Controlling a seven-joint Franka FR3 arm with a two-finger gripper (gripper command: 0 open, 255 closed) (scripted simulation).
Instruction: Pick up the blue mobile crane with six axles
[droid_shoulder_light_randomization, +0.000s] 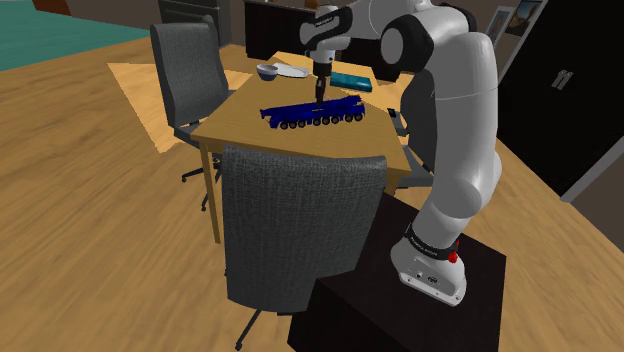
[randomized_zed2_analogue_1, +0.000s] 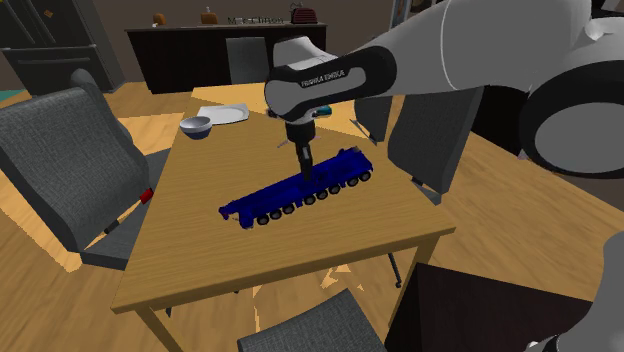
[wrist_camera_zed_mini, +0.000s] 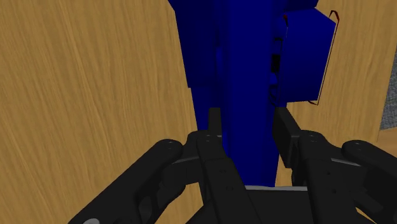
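One blue crane (droid_shoulder_light_randomization: 312, 113) (randomized_zed2_analogue_1: 300, 192) (wrist_camera_zed_mini: 242, 76) lies flat on its wheels near the middle of the wooden tabletop (droid_shoulder_light_randomization: 250, 135) (randomized_zed2_analogue_1: 250, 260). Its long axis runs across the shoulder view, and in the second exterior view it slants from lower left up to upper right. The slim end points to that view's lower left and the bulkier end sits at the upper right.

Down comes the arm from above, and the end effector (droid_shoulder_light_randomization: 320, 97) (randomized_zed2_analogue_1: 303, 165) (wrist_camera_zed_mini: 248, 118) is on the crane about midway along. The wrist view shows its fingers (wrist_camera_zed_mini: 215, 124) clamped on the blue upper part, one on each flank.

Well apart at the far end of the tabletop sit a small bowl (droid_shoulder_light_randomization: 268, 71) (randomized_zed2_analogue_1: 196, 125), a flat white piece (droid_shoulder_light_randomization: 292, 71) (randomized_zed2_analogue_1: 225, 114) just beside it, and a teal box (droid_shoulder_light_randomization: 352, 80). Grey chairs (droid_shoulder_light_randomization: 300, 225) (randomized_zed2_analogue_1: 70, 160) ring the tabletop, none touching the crane.
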